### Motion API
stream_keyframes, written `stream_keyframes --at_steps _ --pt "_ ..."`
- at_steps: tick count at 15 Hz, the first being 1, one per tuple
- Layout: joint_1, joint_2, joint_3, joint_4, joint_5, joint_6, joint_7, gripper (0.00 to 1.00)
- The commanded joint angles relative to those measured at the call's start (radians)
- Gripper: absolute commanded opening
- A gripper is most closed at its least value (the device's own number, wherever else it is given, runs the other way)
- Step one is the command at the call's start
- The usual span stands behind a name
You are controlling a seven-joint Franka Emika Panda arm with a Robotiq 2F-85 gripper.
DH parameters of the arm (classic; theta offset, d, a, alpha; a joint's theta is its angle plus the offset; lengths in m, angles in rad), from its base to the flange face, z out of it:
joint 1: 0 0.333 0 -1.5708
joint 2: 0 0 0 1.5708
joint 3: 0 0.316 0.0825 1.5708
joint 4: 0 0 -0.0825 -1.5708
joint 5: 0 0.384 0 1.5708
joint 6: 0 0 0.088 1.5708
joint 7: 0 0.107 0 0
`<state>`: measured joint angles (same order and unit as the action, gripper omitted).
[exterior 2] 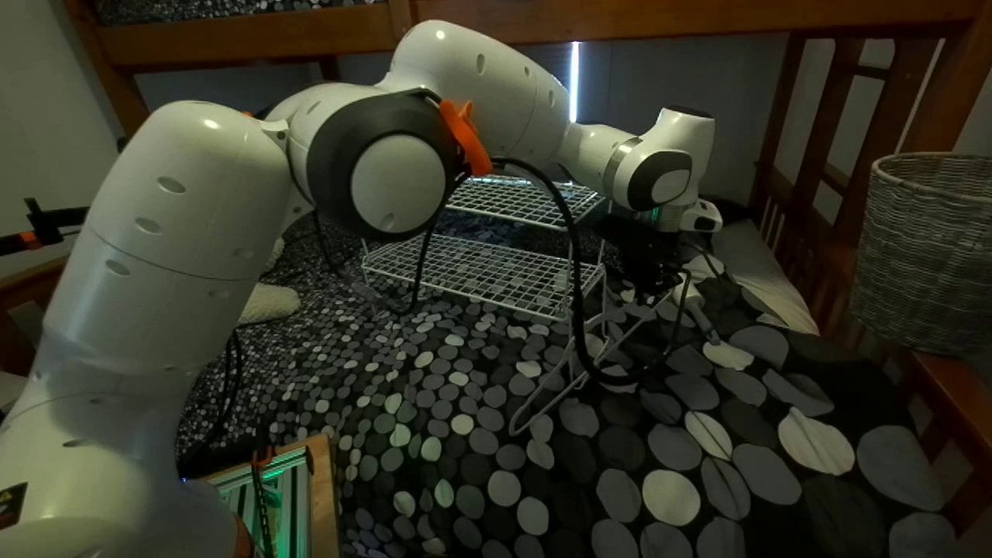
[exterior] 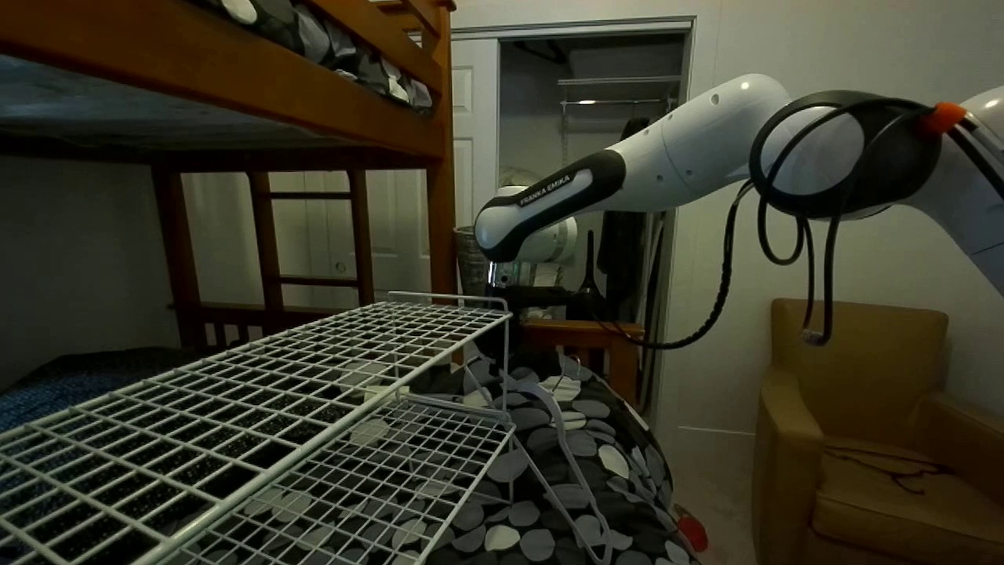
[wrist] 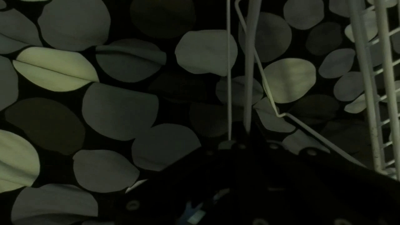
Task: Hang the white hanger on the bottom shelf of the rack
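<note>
The room is dim; in an exterior view a brown wooden bunk bed [exterior: 235,78] fills the upper left of the frame, a white panelled door [exterior: 396,220] showing through its ladder [exterior: 310,195]. At upper middle a closet [exterior: 533,133] stands open, a white wire shelf [exterior: 620,81] and a rod [exterior: 620,102] high inside it, and at lower right a tan armchair [exterior: 886,377] sits before a pale wall [exterior: 863,31], a patch of floor [exterior: 718,471] to its left. In an exterior view a narrow upright strip of bright light [exterior 2: 574,81] shows at upper middle, a grey woven basket [exterior 2: 930,256] stands near the right edge, and the worktop [exterior 2: 670,496], a bed under a spotted cover [exterior 2: 728,434], spreads across the lower middle
</note>
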<state>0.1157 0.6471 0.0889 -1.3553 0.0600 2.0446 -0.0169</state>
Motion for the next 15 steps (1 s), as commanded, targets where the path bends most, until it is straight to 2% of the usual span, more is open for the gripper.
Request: stream_keyframes --at_steps 1,8,15 --pt "0.016 0.066 0.006 0.084 -0.020 -0.004 -0.026 0.01" --pt "0.062 0.199 -0.014 0.263 -0.117 -0.025 -0.063 0.01" --pt "0.108 0.276 -0.016 0.353 -0.117 -0.029 0.010 0.01"
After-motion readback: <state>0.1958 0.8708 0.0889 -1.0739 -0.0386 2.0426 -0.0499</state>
